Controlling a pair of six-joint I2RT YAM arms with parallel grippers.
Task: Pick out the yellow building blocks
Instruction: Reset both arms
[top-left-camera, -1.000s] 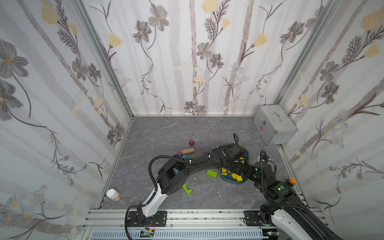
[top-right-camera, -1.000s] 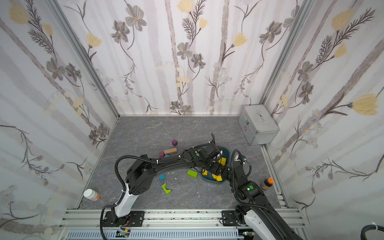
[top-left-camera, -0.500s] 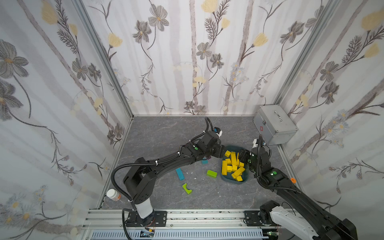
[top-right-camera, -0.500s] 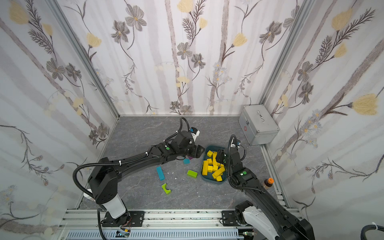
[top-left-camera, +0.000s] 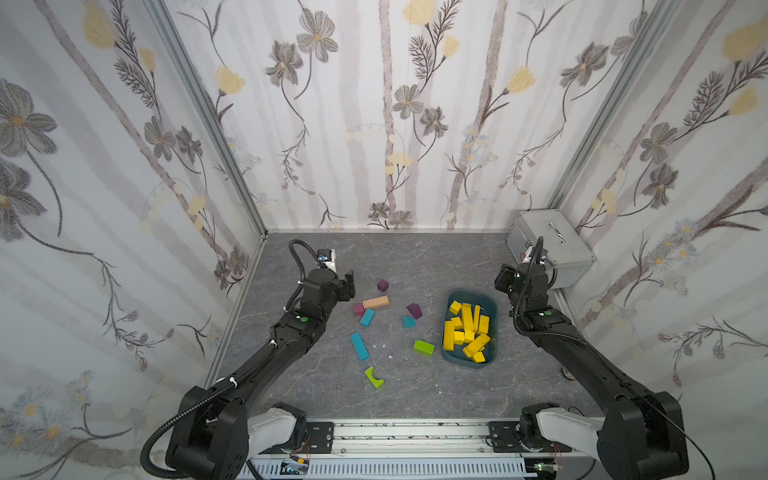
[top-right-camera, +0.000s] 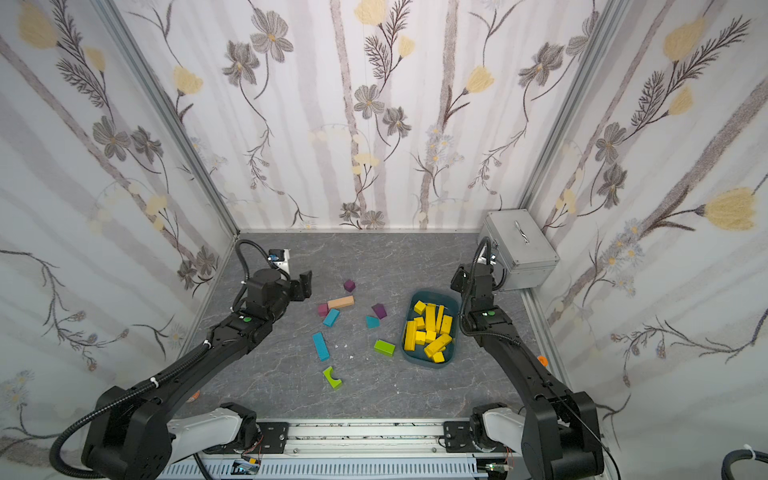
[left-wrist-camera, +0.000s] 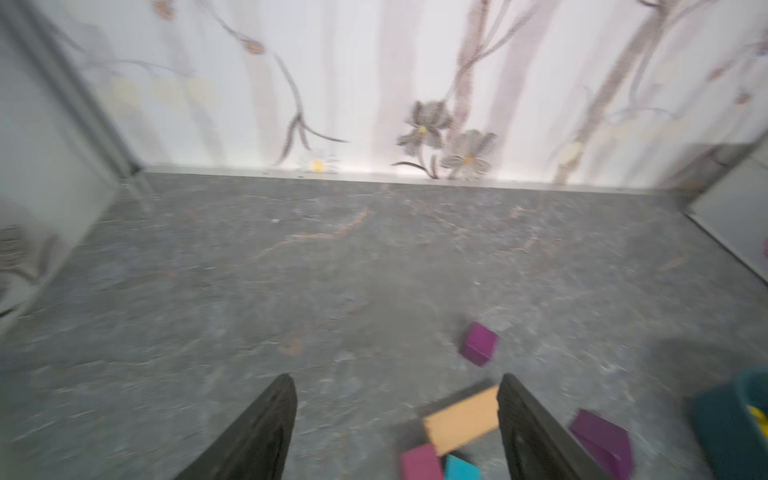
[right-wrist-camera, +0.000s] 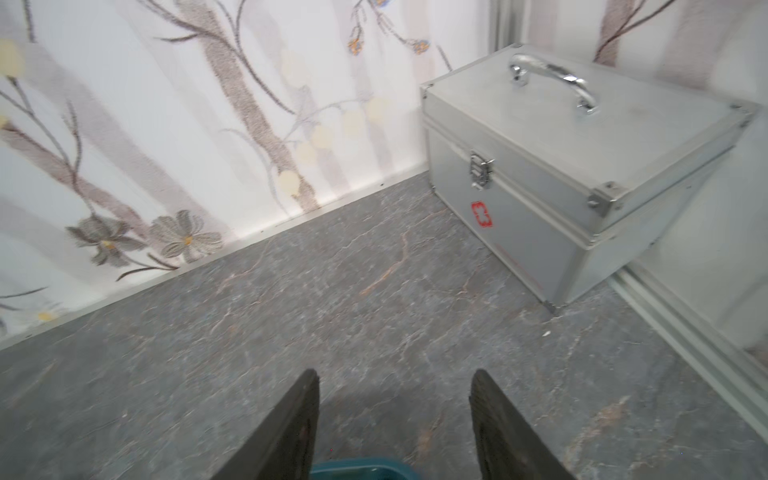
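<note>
both arms have swung back from over the bin to their own sides in the last second; your left gripper and right gripper both hang with jaws spread, empty. the yellow blocks lie piled in the bin, and no yellow shows among the loose blocks beside it, so you can likely call the sort done.
</note>
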